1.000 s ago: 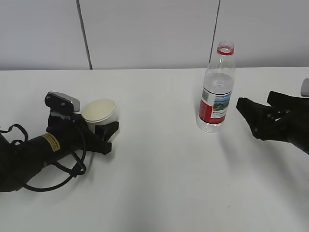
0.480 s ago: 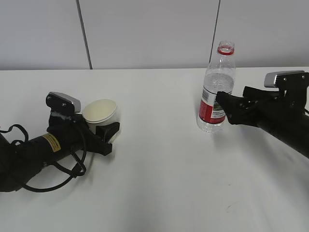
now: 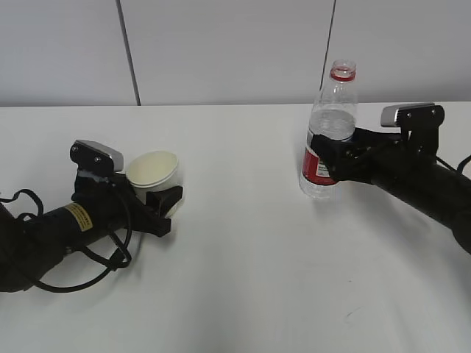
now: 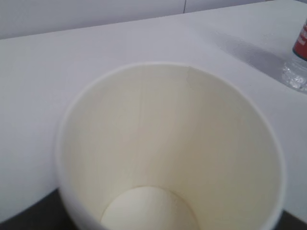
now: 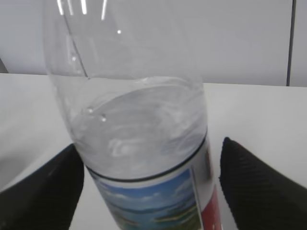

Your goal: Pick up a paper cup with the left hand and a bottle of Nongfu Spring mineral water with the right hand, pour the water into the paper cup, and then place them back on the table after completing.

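Observation:
A white paper cup [image 3: 153,170] stands on the white table [image 3: 243,279] at the left, empty inside, and fills the left wrist view [image 4: 168,143]. My left gripper [image 3: 158,193], on the arm with the yellow sticker, lies low on the table and is shut on the cup. The clear Nongfu Spring bottle [image 3: 331,140], uncapped, with a red label and water [image 5: 139,129] up to its shoulder, stands upright at the right. My right gripper [image 3: 324,158] is open around the bottle at label height; one of its fingers [image 5: 259,187] stands apart from the bottle.
A grey panelled wall runs behind the table's far edge. The left arm's black cable [image 3: 88,276] loops on the table. The bottle's base shows at the right edge of the left wrist view [image 4: 298,67].
My right arm has moved left from the table's right edge until its open fingers stand on both sides of the bottle. The left arm and cup have stayed almost still.

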{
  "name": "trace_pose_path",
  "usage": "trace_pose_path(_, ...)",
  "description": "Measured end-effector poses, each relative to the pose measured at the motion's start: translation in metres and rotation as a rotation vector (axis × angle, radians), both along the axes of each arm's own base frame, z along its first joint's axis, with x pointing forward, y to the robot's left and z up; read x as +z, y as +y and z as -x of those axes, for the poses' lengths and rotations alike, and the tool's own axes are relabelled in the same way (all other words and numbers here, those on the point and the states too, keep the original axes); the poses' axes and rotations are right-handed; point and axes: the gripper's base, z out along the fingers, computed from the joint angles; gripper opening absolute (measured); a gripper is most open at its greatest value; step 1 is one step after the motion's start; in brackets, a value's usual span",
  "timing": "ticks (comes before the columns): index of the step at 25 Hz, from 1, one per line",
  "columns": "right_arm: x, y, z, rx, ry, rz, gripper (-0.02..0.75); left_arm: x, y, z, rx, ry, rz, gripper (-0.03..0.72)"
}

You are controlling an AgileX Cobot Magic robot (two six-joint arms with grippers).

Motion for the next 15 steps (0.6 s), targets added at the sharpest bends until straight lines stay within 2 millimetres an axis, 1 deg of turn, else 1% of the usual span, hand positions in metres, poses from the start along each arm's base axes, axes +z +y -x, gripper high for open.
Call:
trace_pose_path(7, -0.009, 0.003, -0.018, 0.022, 0.000, -0.005, 0.652, 0.000, 0.000, 0.000, 0.000, 0.000, 0.000, 0.417)
trace_pose_path(10, -0.008, 0.005, -0.022, 0.034, 0.005, 0.005, 0.652, 0.000, 0.000, 0.000, -0.001, 0.000, 0.000, 0.417)
trace_pose_path(15, -0.007, 0.016, -0.030, 0.048, 0.036, 0.041, 0.652, 0.000, 0.000, 0.000, -0.003, 0.000, -0.001, 0.417)
